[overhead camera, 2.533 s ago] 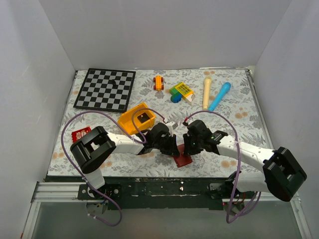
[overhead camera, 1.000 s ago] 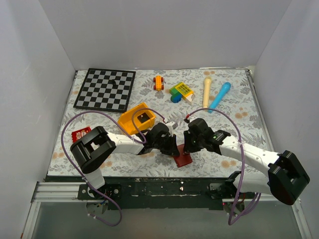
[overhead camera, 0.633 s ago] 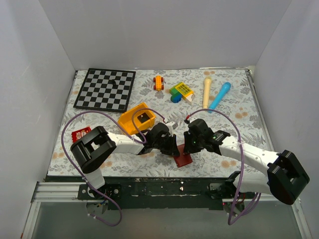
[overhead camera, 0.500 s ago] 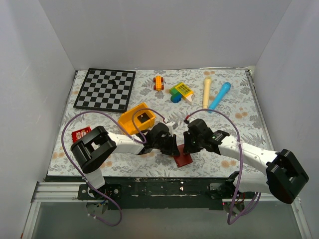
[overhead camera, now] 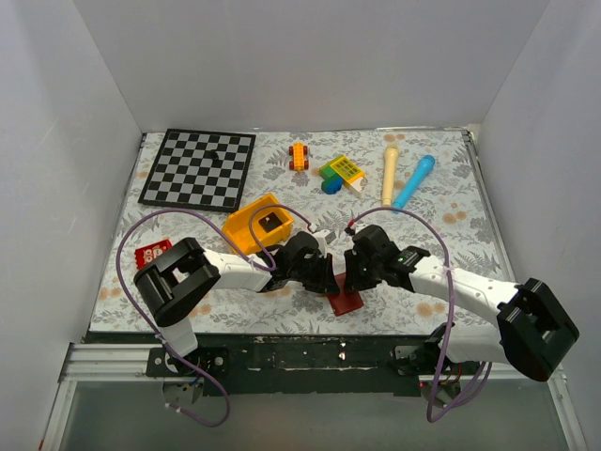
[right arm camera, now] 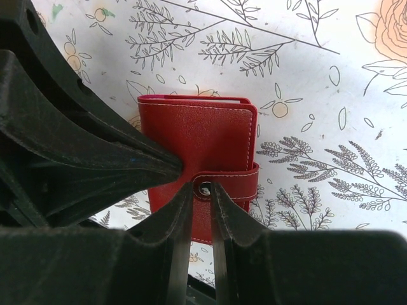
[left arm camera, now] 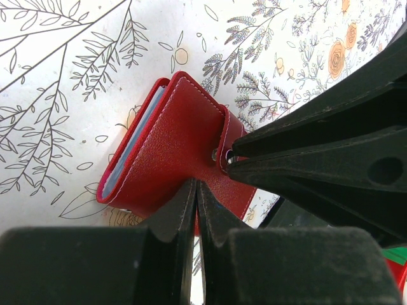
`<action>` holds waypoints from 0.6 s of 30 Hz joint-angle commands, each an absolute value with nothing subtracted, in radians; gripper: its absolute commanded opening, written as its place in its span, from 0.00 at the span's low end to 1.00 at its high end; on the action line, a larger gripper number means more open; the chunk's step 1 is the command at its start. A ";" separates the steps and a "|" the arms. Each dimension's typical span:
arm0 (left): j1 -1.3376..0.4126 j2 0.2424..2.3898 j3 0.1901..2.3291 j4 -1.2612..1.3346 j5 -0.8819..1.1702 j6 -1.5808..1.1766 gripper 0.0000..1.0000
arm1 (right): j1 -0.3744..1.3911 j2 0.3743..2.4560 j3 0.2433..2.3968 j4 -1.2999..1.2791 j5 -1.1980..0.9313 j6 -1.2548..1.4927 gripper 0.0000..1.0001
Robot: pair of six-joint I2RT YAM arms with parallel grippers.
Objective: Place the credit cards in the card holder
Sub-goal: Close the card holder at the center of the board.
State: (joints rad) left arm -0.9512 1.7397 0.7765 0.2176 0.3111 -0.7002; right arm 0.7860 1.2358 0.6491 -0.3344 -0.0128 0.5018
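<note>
Bright, even light, soft shadows; wrist views show the card holder (left arm camera: pixel 172 159) sharp, foreground blurred.

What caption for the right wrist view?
Closed card holder on floral cloth; right tool at its snap tab, shut left tool touching its side.

Maroon card holder (right arm camera: pixel 197 136) with pale stitching on a white floral-patterned tablecloth (right arm camera: pixel 318 82).

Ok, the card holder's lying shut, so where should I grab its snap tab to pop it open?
Take the snap tab at its free end by the stud, coming down from above. The card holder lies flat and the tab wraps over one edge, so probably only that end lifts. Fingers of the right gripper bracket that spot.
</note>
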 commanded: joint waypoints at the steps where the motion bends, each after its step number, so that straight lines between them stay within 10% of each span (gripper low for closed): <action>1: -0.957 1.756 0.759 0.189 0.311 -0.693 0.04 | 0.792 1.250 0.641 -0.314 -0.021 0.508 0.25; 18: -0.957 1.758 0.762 0.187 0.311 -0.692 0.04 | 0.802 1.276 0.644 -0.322 -0.005 0.500 0.25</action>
